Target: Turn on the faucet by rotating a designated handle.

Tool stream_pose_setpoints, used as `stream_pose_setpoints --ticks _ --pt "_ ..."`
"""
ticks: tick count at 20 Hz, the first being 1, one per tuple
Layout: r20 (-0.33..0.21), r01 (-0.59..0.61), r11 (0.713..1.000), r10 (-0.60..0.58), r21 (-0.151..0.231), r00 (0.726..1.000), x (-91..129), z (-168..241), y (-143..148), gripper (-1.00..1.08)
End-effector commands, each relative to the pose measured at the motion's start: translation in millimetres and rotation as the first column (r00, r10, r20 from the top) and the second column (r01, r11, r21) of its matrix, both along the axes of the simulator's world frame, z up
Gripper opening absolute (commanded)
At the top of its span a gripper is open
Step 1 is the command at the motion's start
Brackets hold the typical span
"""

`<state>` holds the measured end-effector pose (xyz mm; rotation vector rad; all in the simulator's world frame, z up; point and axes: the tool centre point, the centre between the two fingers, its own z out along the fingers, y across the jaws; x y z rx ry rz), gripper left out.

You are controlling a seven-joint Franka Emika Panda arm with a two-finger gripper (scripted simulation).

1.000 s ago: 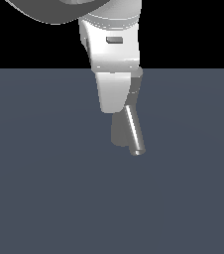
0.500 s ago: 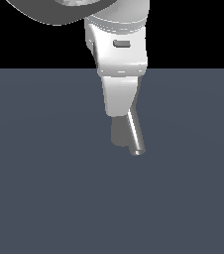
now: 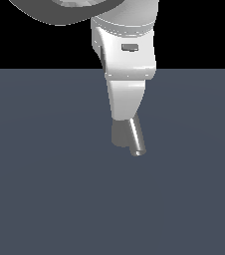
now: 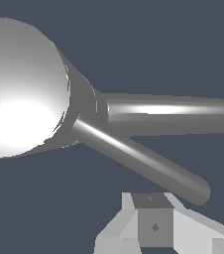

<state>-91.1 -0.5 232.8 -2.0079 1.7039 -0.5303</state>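
Arm: the white robot arm point(image 3: 127, 55) has slid toward the exterior view's right since the first picture. Before, it stood more to the left over the faucet point(image 3: 120, 133); now it hangs right over it.

Gripper: the gripper point(image 3: 126, 102) has moved the same way. It now sits straight above the faucet and covers more of its top.

Faucet: less of the grey body shows than before. Only a small dark bit peeks out under the gripper, on the left side.

Spout: the slanted spout point(image 3: 136, 138) had its top end showing before. Now the gripper hides that end.
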Motion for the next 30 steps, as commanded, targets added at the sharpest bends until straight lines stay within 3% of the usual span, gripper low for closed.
stream_pose_setpoints --ticks 1,14,30 --pt "-0.007 0.016 1.0 -0.016 -0.001 1.0 -4.1 -4.6 -9.2 -1.0" --pt "0.0 0.004 1.0 -0.004 0.0 1.0 -7.0 -5.8 -11.1 -1.0" --pt "-0.007 0.016 1.0 -0.016 -0.001 1.0 -6.1 -12.7 -80.3 -1.0"
